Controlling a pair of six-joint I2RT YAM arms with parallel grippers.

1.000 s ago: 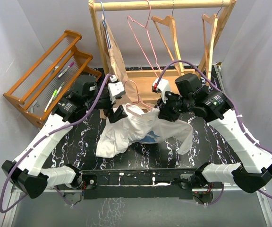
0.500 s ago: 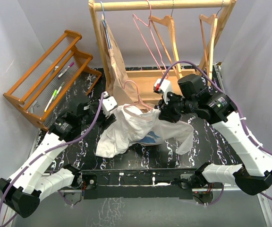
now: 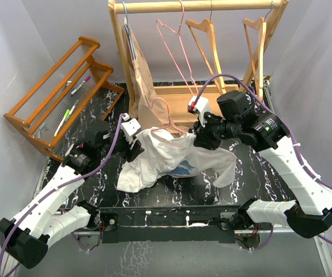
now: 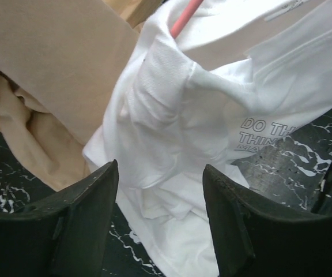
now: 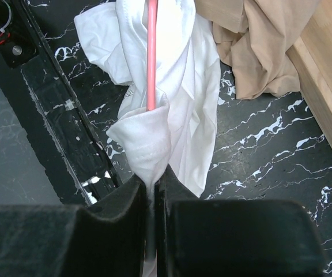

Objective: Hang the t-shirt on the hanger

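The white t-shirt point(image 3: 166, 157) lies bunched on the black marbled table, with a bit of blue print showing at its lower edge. The pink hanger point(image 3: 165, 112) is partly inside it, and its hook sticks out at the top. My right gripper point(image 3: 198, 138) is shut on a pinched fold of the t-shirt point(image 5: 183, 69) just below the hanger's pink rod point(image 5: 151, 57). My left gripper point(image 3: 136, 149) stands open at the shirt's left side. In the left wrist view, t-shirt point(image 4: 172, 115) folds lie just beyond its spread fingers point(image 4: 229, 196), and the hanger point(image 4: 184, 14) peeks out at the top.
A wooden clothes rack point(image 3: 200, 7) at the back carries a beige garment point(image 3: 140, 75), another pink hanger point(image 3: 174, 43) and two light-wood hangers point(image 3: 203, 34). An orange slatted rack point(image 3: 62, 95) with pens stands at the left. The beige cloth point(image 4: 51, 69) hangs next to the left gripper.
My left arm has drawn back and down toward the near left, and its jaws have narrowed. The right gripper has stayed in place, still pinching the shirt.
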